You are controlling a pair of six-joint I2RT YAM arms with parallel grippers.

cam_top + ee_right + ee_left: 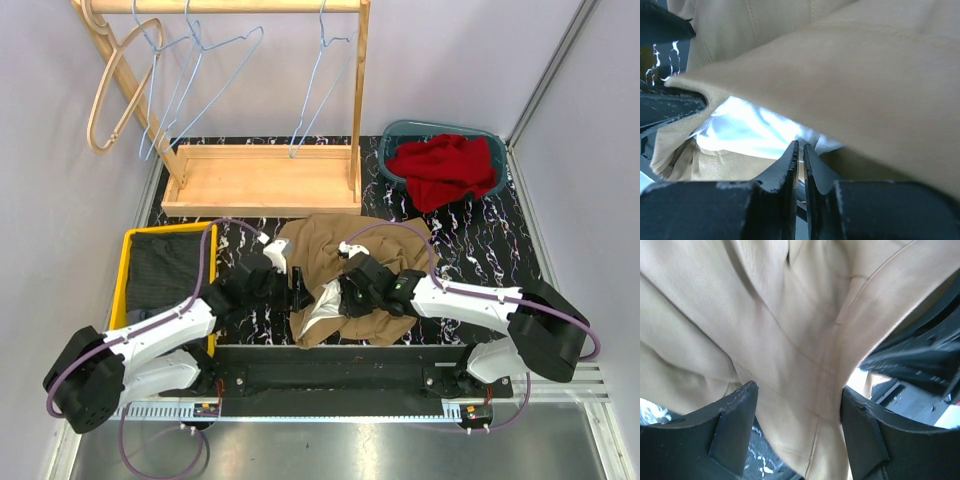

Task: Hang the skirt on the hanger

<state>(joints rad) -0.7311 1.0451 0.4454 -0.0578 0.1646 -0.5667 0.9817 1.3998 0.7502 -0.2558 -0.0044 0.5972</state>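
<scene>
The tan skirt [345, 250] lies crumpled on the black marbled table between my two arms, with its white lining [325, 305] showing at the near edge. My left gripper [298, 288] is open at the skirt's left edge, and a fold of tan fabric [790, 365] lies between its fingers [735, 422]. My right gripper [345, 290] is shut, its tips pinching the white lining [750, 130] under a raised tan flap [850, 75]. Blue wire hangers [322, 90] and a wooden hanger [108, 95] hang on the wooden rack [260, 180] at the back.
A teal basin [400, 132] holding a red cloth [445, 168] stands at the back right. A yellow bin [122, 275] with dark cloth sits at the left beside my left arm. The rack's base tray lies just behind the skirt.
</scene>
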